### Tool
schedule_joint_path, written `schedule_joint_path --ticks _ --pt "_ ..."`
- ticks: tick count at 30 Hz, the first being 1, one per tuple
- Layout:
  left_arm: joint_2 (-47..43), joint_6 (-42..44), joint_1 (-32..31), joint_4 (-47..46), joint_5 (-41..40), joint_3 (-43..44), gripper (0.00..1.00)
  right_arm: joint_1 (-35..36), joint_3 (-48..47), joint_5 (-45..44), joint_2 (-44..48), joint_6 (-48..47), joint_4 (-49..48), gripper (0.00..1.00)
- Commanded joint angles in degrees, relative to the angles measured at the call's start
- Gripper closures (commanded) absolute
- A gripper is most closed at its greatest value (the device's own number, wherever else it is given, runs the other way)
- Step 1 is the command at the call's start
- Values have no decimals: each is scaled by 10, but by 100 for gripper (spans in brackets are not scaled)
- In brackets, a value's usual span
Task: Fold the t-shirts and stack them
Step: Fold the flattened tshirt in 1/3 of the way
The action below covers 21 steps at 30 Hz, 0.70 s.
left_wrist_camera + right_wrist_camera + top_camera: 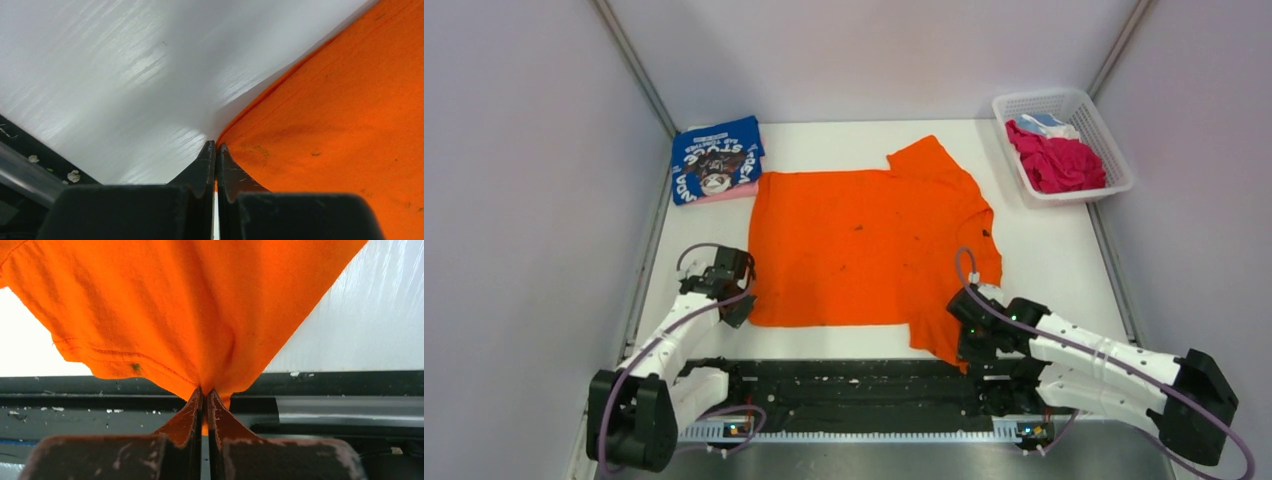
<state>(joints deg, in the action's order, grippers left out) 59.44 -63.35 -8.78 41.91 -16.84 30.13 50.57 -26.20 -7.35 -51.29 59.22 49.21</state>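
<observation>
The orange t-shirt [864,240] lies spread flat on the white table. My left gripper [742,300] is shut on its near left corner, seen in the left wrist view [216,146] with orange cloth [340,110] pinched between the fingers. My right gripper [969,335] is shut on the near right sleeve, and the right wrist view [204,391] shows orange cloth [190,305] bunched into the closed jaws. A folded blue printed t-shirt [716,158] lies on a pink one [724,196] at the far left. Magenta [1056,160] and light-blue [1046,124] shirts sit in the basket.
A white lattice basket [1114,150] stands at the far right corner. Grey walls enclose the table on three sides. A black rail [864,385] runs along the near edge between the arm bases.
</observation>
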Motion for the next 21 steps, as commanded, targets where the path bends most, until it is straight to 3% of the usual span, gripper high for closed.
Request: schedule_joint_path --ticks 1,12,21 --pt "-40 -9 2 41 -3 -9 100 34 -13 7 16 52 49 100" --pt "-45 -33 2 -7 38 14 100 12 -145 -151 -28 -51 -31 100" --pt "16 -41 11 -8 2 97 100 -119 -219 -149 -84 -208 -157 100"
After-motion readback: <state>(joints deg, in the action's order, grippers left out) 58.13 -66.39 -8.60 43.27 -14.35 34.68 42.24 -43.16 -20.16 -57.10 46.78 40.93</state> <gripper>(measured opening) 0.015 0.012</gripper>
